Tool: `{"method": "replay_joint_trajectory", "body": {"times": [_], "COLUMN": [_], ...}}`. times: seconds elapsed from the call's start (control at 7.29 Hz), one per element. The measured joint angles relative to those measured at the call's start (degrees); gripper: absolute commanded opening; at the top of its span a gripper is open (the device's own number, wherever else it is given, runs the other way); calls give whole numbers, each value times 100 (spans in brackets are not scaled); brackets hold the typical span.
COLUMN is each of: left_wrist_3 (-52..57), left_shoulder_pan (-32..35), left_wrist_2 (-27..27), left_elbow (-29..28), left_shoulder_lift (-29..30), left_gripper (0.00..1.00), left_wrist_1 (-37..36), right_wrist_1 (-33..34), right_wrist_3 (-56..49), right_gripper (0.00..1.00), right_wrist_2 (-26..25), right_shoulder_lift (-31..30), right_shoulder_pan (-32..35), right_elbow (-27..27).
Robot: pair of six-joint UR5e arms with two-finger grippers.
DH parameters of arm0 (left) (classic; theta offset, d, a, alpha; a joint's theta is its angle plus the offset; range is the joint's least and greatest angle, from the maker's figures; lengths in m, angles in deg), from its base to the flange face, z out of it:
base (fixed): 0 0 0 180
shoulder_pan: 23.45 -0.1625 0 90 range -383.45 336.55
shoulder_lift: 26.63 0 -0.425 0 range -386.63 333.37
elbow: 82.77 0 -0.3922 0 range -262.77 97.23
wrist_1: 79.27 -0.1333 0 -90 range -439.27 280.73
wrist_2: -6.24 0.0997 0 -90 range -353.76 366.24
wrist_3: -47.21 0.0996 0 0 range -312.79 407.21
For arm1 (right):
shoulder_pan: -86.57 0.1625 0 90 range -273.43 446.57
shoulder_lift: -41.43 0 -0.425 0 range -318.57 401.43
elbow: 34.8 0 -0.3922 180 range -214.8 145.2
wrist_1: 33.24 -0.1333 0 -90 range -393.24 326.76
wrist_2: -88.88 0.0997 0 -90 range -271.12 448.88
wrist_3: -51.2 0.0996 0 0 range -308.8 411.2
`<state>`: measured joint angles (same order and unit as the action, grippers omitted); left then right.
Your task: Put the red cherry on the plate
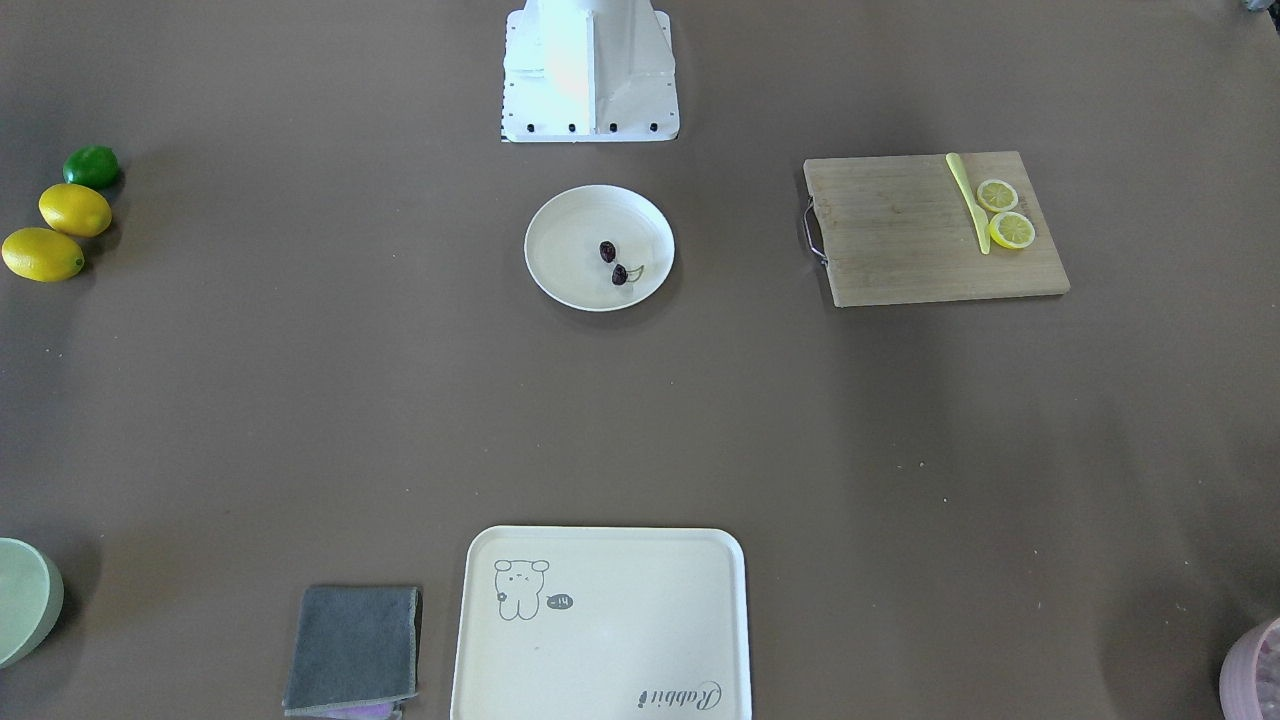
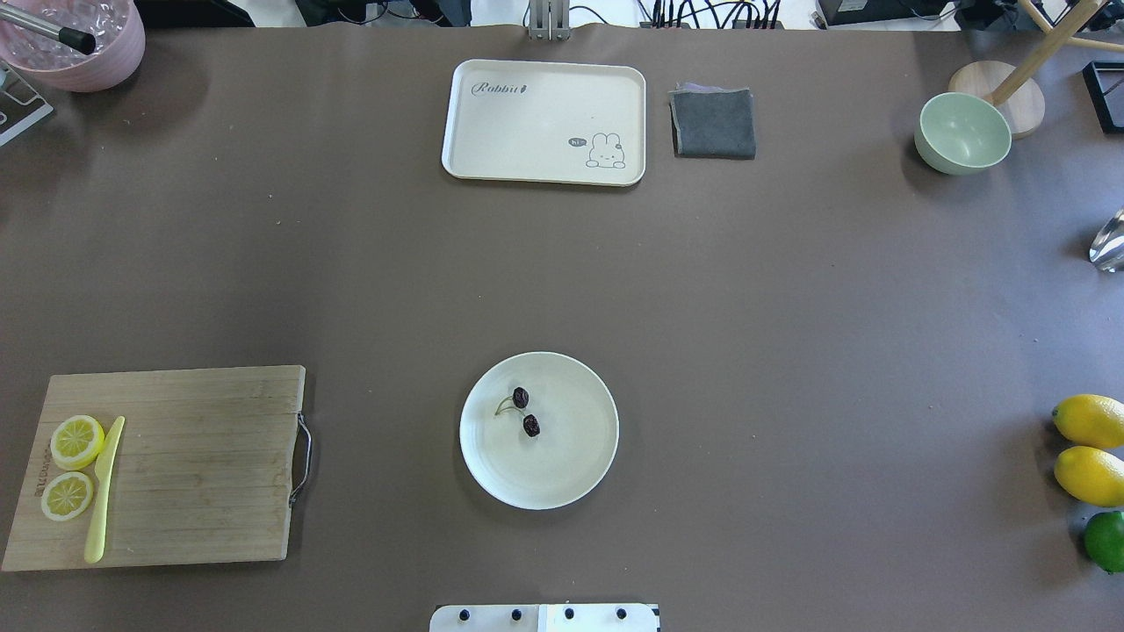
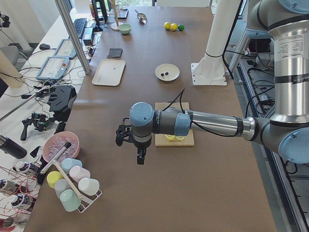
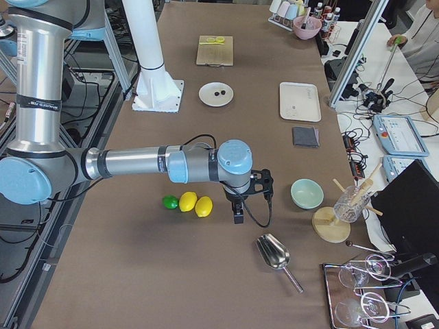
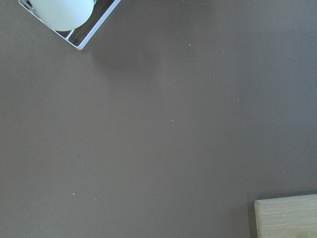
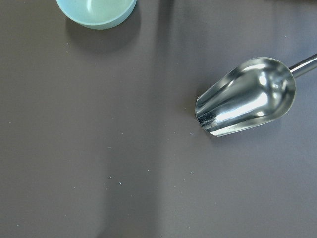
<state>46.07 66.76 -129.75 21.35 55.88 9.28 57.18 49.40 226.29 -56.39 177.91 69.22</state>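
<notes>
The red cherry [image 2: 525, 412], a pair of tiny dark round fruits on a thin pale stem, lies inside the round cream plate [image 2: 562, 470] near the robot's base. The front view also shows the cherry [image 1: 612, 262] on the plate [image 1: 570, 235]. My left gripper [image 3: 140, 160] hangs over bare table beyond the cutting board, far from the plate. My right gripper [image 4: 238, 218] hangs beside the lemons, also far from the plate. Both show only in the side views, so I cannot tell whether they are open or shut. Neither wrist view shows fingers.
A wooden cutting board [image 2: 202, 465] with two lemon slices and a yellow knife lies on the robot's left. A cream tray [image 2: 544, 114], grey cloth [image 2: 713, 123] and green bowl [image 2: 961, 132] sit across the table. Two lemons [image 2: 1089, 448], a lime and a metal scoop [image 6: 247, 99] lie on the right.
</notes>
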Motion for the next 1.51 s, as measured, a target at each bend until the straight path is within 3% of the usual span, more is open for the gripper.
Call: {"method": "replay_joint_trajectory", "body": {"times": [1.51], "left_wrist_3": [0], "left_shoulder_pan": [-39], "left_wrist_2": [-266], "left_elbow": [-67], "left_shoulder_lift": [-12], "left_gripper": [98], "left_wrist_1": [10], "right_wrist_1": [-34], "right_wrist_3": [-40], "right_gripper": [100], "right_wrist_2": [-40], "right_shoulder_lift": [-164], "right_shoulder_pan": [6], "right_elbow": [-18]}}
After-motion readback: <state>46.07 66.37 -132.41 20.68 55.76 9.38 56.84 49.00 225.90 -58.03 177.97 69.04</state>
